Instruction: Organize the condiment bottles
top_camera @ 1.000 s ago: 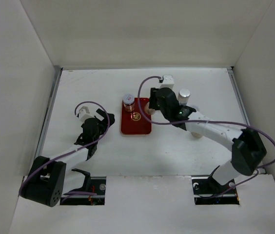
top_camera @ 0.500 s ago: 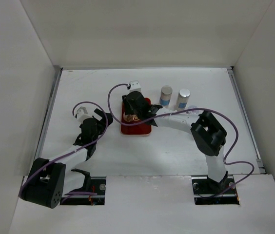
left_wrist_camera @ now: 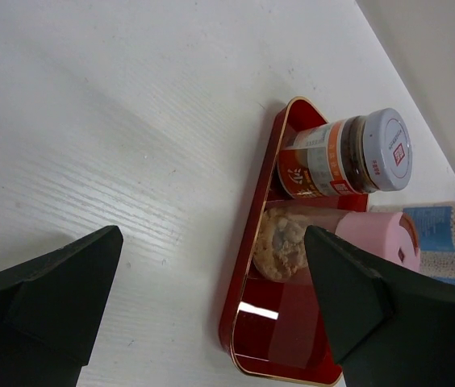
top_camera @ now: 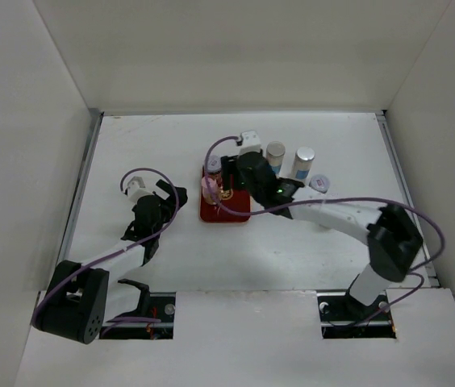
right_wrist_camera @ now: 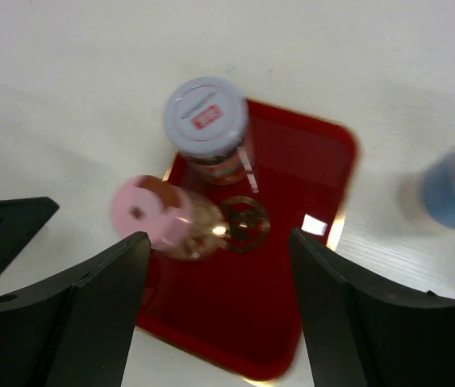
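A flat red tray (top_camera: 231,211) lies mid-table. On it stand a pale purple-lidded jar (top_camera: 214,167) with an orange label and a pink-lidded jar (top_camera: 210,187). Both show in the right wrist view, the purple-lidded jar (right_wrist_camera: 206,121) behind the pink-lidded jar (right_wrist_camera: 151,214), and in the left wrist view (left_wrist_camera: 348,157), (left_wrist_camera: 373,242). My right gripper (top_camera: 229,184) hovers open over the tray (right_wrist_camera: 292,322), the pink jar by its left finger, untouched. Two silver-capped blue-label bottles (top_camera: 275,153), (top_camera: 304,159) stand behind. Another purple-lidded jar (top_camera: 319,183) stands right. My left gripper (top_camera: 179,194) is open and empty, left of the tray (left_wrist_camera: 248,322).
White walls enclose the table on the left, back and right. My right arm stretches across the right half of the table towards the tray. A cream-yellow jar is partly visible.
My right gripper swung left over the tray, then drew back a little right. The pink-lidded jar now stands free on the tray. The left arm has barely moved.
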`<act>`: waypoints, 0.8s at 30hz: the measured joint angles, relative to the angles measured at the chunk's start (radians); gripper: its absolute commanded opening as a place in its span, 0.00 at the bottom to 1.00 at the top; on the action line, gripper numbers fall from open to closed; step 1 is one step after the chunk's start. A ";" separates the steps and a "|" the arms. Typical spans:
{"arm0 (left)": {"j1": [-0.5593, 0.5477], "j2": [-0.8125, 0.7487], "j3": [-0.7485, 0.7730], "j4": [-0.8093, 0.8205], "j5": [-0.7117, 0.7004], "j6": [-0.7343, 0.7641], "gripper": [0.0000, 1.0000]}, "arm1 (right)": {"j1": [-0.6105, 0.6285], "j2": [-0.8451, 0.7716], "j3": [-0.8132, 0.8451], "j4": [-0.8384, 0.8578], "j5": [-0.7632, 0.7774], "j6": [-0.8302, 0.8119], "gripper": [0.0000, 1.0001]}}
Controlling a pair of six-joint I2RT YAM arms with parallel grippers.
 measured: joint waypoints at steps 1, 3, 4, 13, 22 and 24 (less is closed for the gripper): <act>0.000 0.000 0.000 0.000 0.000 -0.001 1.00 | -0.017 -0.068 -0.044 0.000 0.010 0.000 0.76; 0.000 0.000 0.000 0.001 0.000 -0.002 1.00 | -0.079 -0.215 -0.141 0.012 0.040 0.006 0.78; 0.000 0.000 0.000 0.001 0.000 -0.002 1.00 | -0.128 -0.289 -0.193 0.019 0.057 0.010 0.80; -0.003 0.034 0.000 0.011 0.007 -0.006 1.00 | -0.487 -0.473 -0.391 -0.086 0.115 0.038 0.89; -0.005 0.038 0.000 0.014 0.014 -0.007 1.00 | -0.513 -0.297 -0.385 -0.137 0.056 0.026 0.92; -0.005 0.037 0.000 0.015 0.014 -0.006 1.00 | -0.526 -0.294 -0.381 -0.142 0.063 0.030 0.92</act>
